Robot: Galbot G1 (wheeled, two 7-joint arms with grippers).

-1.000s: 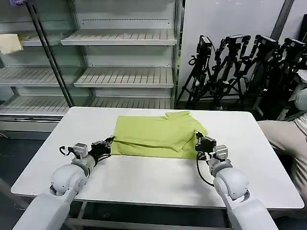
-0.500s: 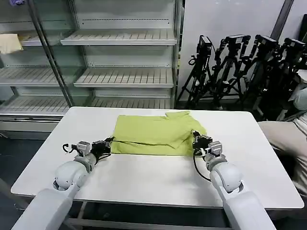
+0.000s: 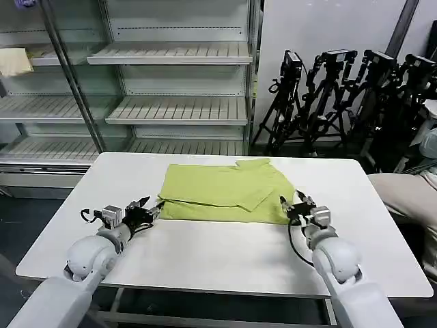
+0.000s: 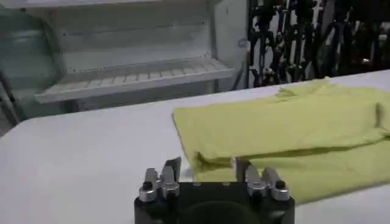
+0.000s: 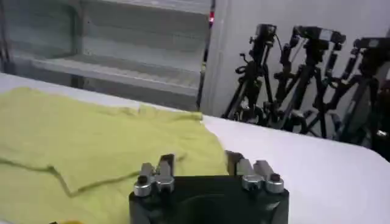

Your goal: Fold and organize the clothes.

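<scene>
The clothes, one lime-green shirt [image 3: 222, 193], lie folded into a flat rectangle at the middle of the white table [image 3: 218, 256], collar toward the far side. My left gripper [image 3: 151, 208] is held raised above the table at the shirt's near left corner, open. In the left wrist view that corner of the shirt [image 4: 274, 134] lies just ahead of the left gripper [image 4: 206, 165], level with the fingertips. At the near right corner sits my right gripper [image 3: 293, 205], also open. The right wrist view has the shirt [image 5: 91, 146] reaching up to the right gripper [image 5: 200, 161], with nothing clamped.
Empty metal shelves [image 3: 177, 109] stand behind the table, with a pale yellow cloth [image 3: 13, 61] on one at far left. Black tripods [image 3: 341, 96] crowd the back right. A person's leg [image 3: 410, 198] shows at the right edge.
The right gripper has shifted right, off the shirt's near right corner, and that corner now lies flatter. The left gripper has drawn back slightly from the left corner.
</scene>
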